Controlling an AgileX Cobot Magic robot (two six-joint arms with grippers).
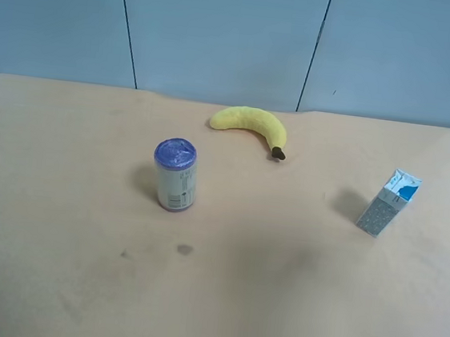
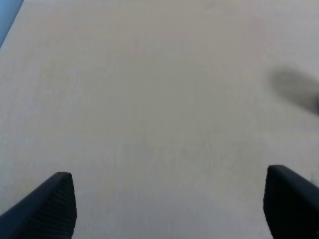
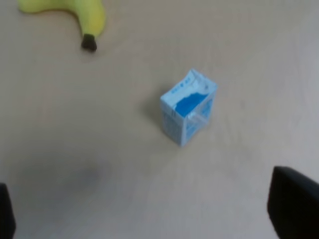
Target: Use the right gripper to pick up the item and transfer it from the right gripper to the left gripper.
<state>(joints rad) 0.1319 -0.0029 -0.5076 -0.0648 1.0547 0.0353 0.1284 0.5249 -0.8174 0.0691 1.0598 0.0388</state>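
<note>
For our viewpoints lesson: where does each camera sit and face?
Exterior high: mounted high, looks down on table, can, banana, milk carton; no robot shows.
Right wrist: on right arm, faces milk carton, banana tip; right jaws apart.
Left wrist: on left arm, faces table only; left jaws apart.
Shared: milk carton, banana in first two.

On the table, the banana lies behind can and carton.

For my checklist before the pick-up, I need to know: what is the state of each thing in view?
milk carton: standing upright, not gripped
can: upright, lid on
banana: lying flat, unpeeled
right gripper: open, empty
left gripper: open, empty
</note>
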